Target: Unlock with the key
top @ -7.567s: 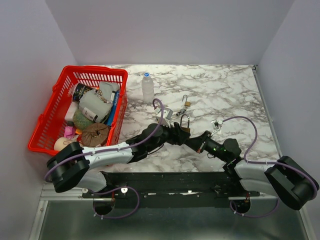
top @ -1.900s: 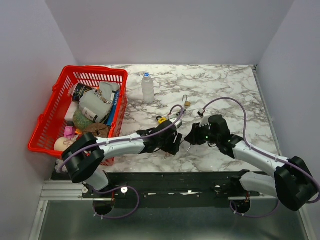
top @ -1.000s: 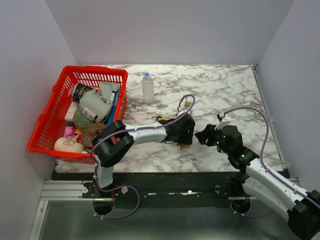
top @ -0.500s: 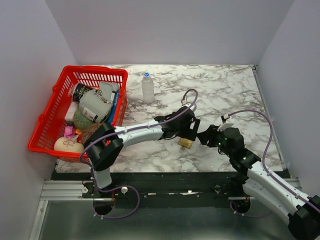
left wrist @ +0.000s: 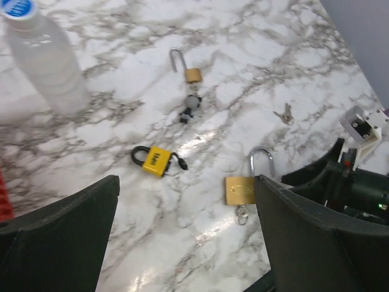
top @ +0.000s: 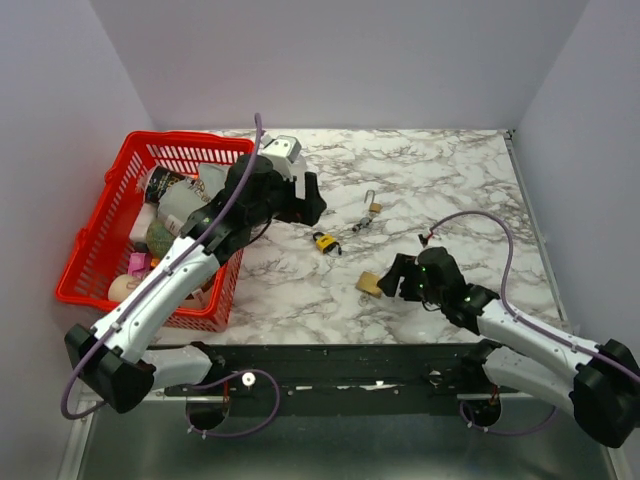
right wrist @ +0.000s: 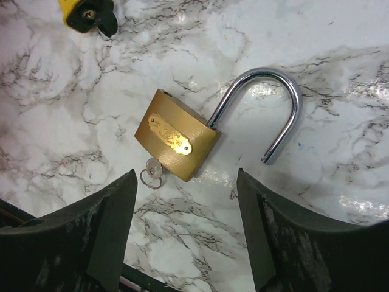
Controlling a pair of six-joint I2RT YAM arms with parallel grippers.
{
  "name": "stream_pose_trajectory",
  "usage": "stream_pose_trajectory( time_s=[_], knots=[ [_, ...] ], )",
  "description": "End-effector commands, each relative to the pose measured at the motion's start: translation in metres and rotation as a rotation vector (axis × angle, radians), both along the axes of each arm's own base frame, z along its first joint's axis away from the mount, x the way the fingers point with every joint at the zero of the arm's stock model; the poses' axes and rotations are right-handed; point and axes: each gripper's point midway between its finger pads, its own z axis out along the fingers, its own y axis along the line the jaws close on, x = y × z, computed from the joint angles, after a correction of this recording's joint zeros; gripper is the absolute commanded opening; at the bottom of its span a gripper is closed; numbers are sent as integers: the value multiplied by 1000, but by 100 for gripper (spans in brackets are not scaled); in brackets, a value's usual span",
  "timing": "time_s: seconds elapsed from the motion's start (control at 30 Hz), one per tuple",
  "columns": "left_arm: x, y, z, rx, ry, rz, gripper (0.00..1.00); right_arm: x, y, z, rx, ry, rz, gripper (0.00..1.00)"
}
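You find the brass padlock (right wrist: 176, 143) lying flat near the table's (top: 450, 180) near edge, shackle open, what looks like the key (right wrist: 152, 172) in its base; the right gripper (right wrist: 185, 240) hovers over it, spread and empty; the left gripper (left wrist: 188, 237) hangs wide open, holding nothing.

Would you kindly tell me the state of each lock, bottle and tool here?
Large brass padlock, shackle open, key inserted.
Small brass padlock, shackle open.
Yellow padlock, shackle apparently closed.
Water bottle, upright, capped.
Left tool, open, empty.
Right tool, open, empty.
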Motion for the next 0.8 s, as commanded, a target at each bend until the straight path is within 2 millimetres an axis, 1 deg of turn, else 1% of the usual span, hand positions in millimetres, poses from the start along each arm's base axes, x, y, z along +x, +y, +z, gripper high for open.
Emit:
stream_pose_trajectory(
  time_s=[0.0, 0.03, 0.07, 0.1, 0.13, 0.17, 0.2, 0.23, 0.27, 0.33, 0.37, 0.4, 0.43, 0.47, 0.5, 0.53, 0.63, 0.67, 0.7, 0.73, 0.77],
  knots=[
    [-6, 35, -2, 93, -89, 39, 99, 7, 2, 1, -36, 39, -83, 77],
    [-9, 39, 3, 73, -120, 43, 99, 6, 4, -7, -59, 66, -85, 79],
    [-9, 41, -1, 63, -124, 51, 99, 5, 7, -8, -62, 84, -92, 79],
    [-8, 42, -17, 66, -118, 56, 99, 8, 9, -8, -68, 92, -101, 80],
    [-5, 49, -20, 69, -117, 76, 99, 8, 8, -15, -89, 117, -112, 81],
    [-6, 50, -26, 70, -99, 71, 99, 6, 7, -21, -102, 145, -129, 81],
    [-7, 52, -28, 78, -82, 78, 99, 7, 8, -22, -107, 151, -139, 81],
    [-7, 52, -26, 74, -84, 79, 99, 8, 8, -25, -111, 158, -147, 81],
    [-8, 51, -24, 63, -88, 74, 99, 7, 9, -32, -123, 182, -159, 81],
    [-11, 52, -20, 52, -105, 70, 99, 14, 14, -29, -121, 179, -173, 81],
    [-11, 53, -21, 54, -108, 73, 99, 15, 16, -33, -131, 193, -175, 81],
    [-10, 57, -23, 65, -111, 90, 99, 17, 19, -32, -132, 194, -179, 82],
    [-11, 58, -23, 67, -112, 93, 99, 23, 25, -27, -119, 188, -180, 82],
    [-9, 63, -24, 81, -116, 116, 99, 24, 29, -26, -112, 189, -183, 82],
    [-8, 65, -24, 88, -118, 128, 99, 25, 31, -32, -127, 202, -182, 82],
    [-8, 65, -24, 90, -118, 129, 99, 30, 40, -25, -116, 188, -171, 82],
    [-8, 65, -24, 90, -122, 127, 99, 35, 49, -33, -155, 199, -153, 82],
    [-9, 66, -25, 93, -118, 126, 99, 39, 54, -29, -163, 193, -144, 82],
    [-9, 65, -24, 90, -120, 126, 99, 41, 53, -32, -183, 196, -151, 82],
    [-9, 65, -26, 92, -116, 122, 99, 41, 51, -40, -218, 211, -154, 82],
    [-9, 65, -26, 93, -117, 122, 99, 38, 51, -42, -248, 220, -143, 82]
  ],
)
